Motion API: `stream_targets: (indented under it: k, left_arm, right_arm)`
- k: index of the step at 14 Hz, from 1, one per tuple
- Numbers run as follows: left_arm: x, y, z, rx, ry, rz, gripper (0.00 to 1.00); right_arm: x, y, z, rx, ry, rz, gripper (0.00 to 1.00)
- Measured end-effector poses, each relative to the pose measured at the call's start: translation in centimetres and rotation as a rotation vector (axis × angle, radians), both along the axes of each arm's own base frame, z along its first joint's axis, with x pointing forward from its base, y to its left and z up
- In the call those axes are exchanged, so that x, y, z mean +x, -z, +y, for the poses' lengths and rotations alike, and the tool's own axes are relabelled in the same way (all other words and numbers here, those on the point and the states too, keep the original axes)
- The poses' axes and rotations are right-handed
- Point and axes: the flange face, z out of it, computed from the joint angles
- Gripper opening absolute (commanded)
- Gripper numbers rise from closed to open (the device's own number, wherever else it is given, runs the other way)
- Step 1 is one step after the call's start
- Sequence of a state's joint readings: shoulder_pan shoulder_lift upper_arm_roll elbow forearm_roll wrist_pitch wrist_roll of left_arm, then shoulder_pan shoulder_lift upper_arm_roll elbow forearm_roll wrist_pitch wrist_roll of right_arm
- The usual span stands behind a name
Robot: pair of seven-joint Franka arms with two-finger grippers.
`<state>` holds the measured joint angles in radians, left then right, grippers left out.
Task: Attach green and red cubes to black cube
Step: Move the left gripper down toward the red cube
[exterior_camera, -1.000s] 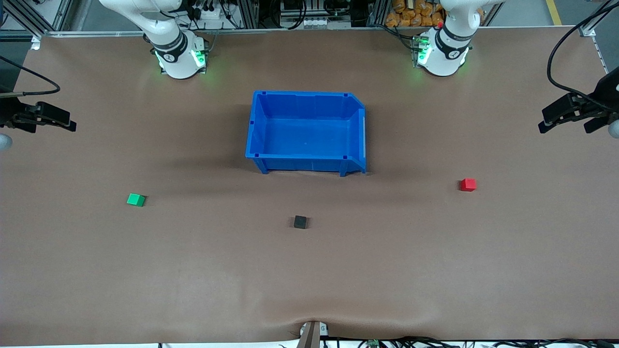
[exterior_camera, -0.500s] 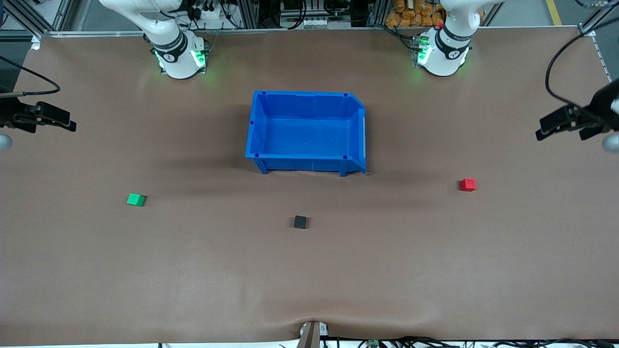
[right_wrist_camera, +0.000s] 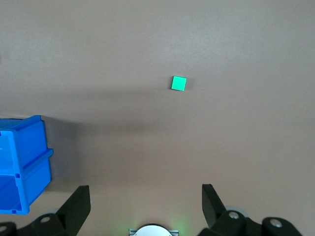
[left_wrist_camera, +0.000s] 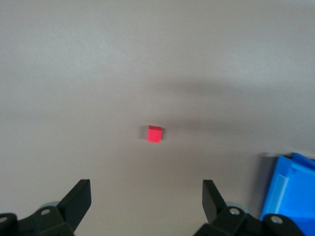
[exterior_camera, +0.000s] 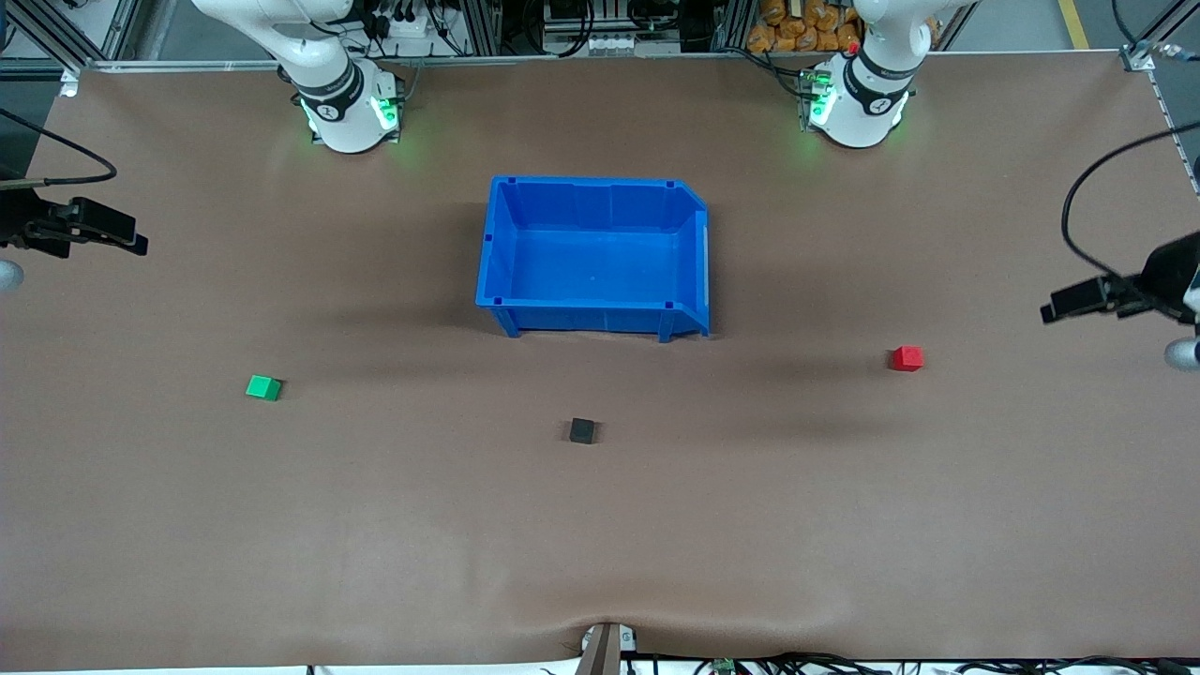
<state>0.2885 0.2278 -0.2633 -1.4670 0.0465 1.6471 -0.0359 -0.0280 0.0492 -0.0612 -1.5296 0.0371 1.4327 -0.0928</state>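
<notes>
The black cube (exterior_camera: 582,430) sits on the brown table, nearer the front camera than the blue bin (exterior_camera: 501,246). The green cube (exterior_camera: 263,387) lies toward the right arm's end; it also shows in the right wrist view (right_wrist_camera: 179,83). The red cube (exterior_camera: 907,358) lies toward the left arm's end; it also shows in the left wrist view (left_wrist_camera: 154,133). My left gripper (exterior_camera: 1055,312) is open and empty, up in the air over the table edge near the red cube. My right gripper (exterior_camera: 131,239) is open and empty, up over its end of the table.
The blue bin stands open and empty in the middle of the table, between the two arm bases. Its corner shows in the left wrist view (left_wrist_camera: 290,191) and its side in the right wrist view (right_wrist_camera: 22,162). Cables run along the table's edges.
My left gripper has moved down the front view toward the red cube and turned somewhat. The right arm and all three cubes have not moved.
</notes>
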Motion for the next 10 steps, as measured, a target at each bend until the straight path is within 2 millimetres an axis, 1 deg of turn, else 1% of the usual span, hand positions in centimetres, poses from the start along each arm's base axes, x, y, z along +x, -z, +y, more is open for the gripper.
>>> stream_targets:
  k: [1, 2, 3, 5, 6, 7, 10]
  left_arm:
    - [0.3, 0.3, -0.3, 0.033, 0.017, 0.000, 1.00]
    - [0.4, 0.4, -1.1, 0.063, 0.042, -0.001, 1.00]
    - [0.5, 0.4, -2.5, 0.097, 0.078, -0.002, 1.00]
    - [0.5, 0.4, -6.4, 0.160, 0.151, -0.007, 1.00]
    - [0.5, 0.7, -7.7, 0.172, 0.173, -0.005, 1.00]
    - [0.7, 1.1, -8.1, 0.174, 0.182, 0.002, 1.00]
    - [1.7, 3.8, -6.9, 0.165, 0.176, 0.034, 1.00]
  right_arm:
    - [0.0, 0.0, 0.0, 0.000, 0.000, 0.000, 1.00]
    - [0.0, 0.0, 0.0, 0.000, 0.000, 0.000, 1.00]
    - [0.0, 0.0, 0.0, 0.000, 0.000, 0.000, 1.00]
    - [0.0, 0.0, 0.0, 0.000, 0.000, 0.000, 1.00]
    - [0.0, 0.0, 0.0, 0.000, 0.000, 0.000, 1.00]
    - [0.0, 0.0, 0.0, 0.000, 0.000, 0.000, 1.00]
    - [0.0, 0.0, 0.0, 0.000, 0.001, 0.000, 1.00]
